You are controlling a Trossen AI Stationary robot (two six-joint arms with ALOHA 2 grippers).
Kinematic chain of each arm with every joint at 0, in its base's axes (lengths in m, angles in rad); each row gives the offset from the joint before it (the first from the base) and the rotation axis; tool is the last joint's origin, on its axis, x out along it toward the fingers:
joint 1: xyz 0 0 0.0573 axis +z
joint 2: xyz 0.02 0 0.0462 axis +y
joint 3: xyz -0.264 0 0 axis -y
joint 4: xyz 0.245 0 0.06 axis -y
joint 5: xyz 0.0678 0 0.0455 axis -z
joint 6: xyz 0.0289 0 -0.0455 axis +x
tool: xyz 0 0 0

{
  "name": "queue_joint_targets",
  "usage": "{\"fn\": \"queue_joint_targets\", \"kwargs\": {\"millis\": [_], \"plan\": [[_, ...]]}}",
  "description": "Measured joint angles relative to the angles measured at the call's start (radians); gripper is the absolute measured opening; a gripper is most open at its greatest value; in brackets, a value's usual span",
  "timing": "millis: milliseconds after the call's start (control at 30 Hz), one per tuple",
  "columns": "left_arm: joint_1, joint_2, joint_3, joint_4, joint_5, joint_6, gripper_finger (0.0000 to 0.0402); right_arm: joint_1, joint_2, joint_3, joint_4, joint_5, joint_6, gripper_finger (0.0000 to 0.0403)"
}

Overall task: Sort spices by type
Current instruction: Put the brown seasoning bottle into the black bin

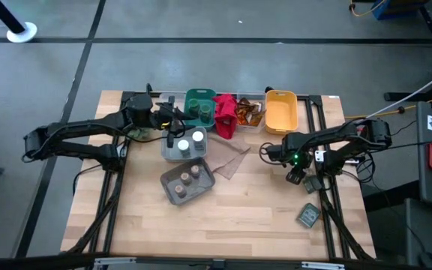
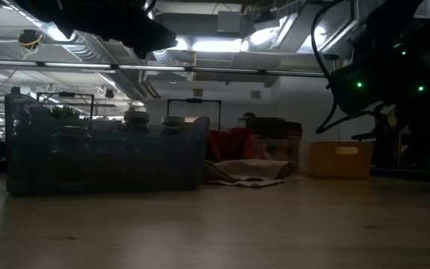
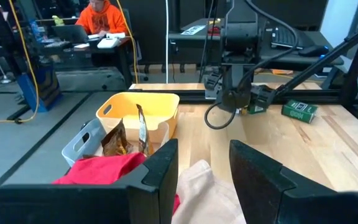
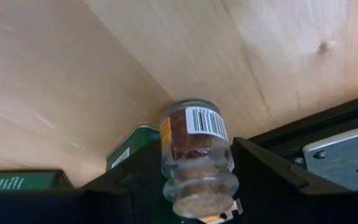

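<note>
My right gripper (image 4: pixel 197 186) is shut on a small glass jar (image 4: pixel 194 140) of red-brown spice with a barcode label. It sits near the table's right edge (image 1: pixel 297 177), above dark green packets (image 4: pixel 132 146). My left gripper (image 3: pixel 204 168) stands open with nothing between its fingers, over the bins at the far left of centre (image 1: pixel 177 120). Jars with white lids stand in a clear bin (image 1: pixel 184 145). Jars with tan lids stand in a grey tray (image 1: pixel 187 180). Orange-brown packets (image 3: pixel 120 140) stick up from a grey bin. My right gripper pinches the jar between its two fingers (image 4: pixel 263 180), on the glass sides near its tan lid end (image 4: pixel 199 186). The fingers slant down from above. The jar lies along them, its base pointing down toward the table. Whether that base touches the packet below, I cannot tell.
A green bin (image 1: pixel 199 106), a red cloth (image 1: pixel 225 114) and a yellow bin (image 1: pixel 281 111) line the far edge. A beige cloth lies mid-table. Another green packet (image 1: pixel 309 216) lies near the right front. A person sits at a desk beyond the table (image 3: pixel 101 15).
</note>
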Motion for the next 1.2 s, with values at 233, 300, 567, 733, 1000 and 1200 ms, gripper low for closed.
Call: {"fn": "queue_joint_targets", "kwargs": {"millis": [233,300,567,733,1000,1200], "plan": [[0.000,0.000,0.000,0.000,0.000,0.000,0.0127,0.000,0.000,-0.028,0.032,0.000,0.000,0.0195],[0.000,0.000,0.000,0.000,0.000,-0.001,0.0127,0.000,0.000,-0.028,0.032,-0.011,0.000,0.0195],[0.000,0.000,0.000,0.001,0.000,0.001,0.0127,0.000,0.000,-0.028,0.032,-0.095,0.000,0.0195],[0.000,0.000,0.000,-0.003,0.000,0.003,0.0127,0.000,0.000,-0.028,0.032,-0.097,0.003,0.0195],[0.000,0.000,0.000,-0.021,0.000,0.003,0.0127,0.000,0.000,-0.028,0.032,-0.125,0.009,0.0195],[0.000,-0.010,0.000,-0.031,0.001,0.037,0.0127,0.000,0.000,-0.028,0.034,-0.132,0.014,0.0195]]}}
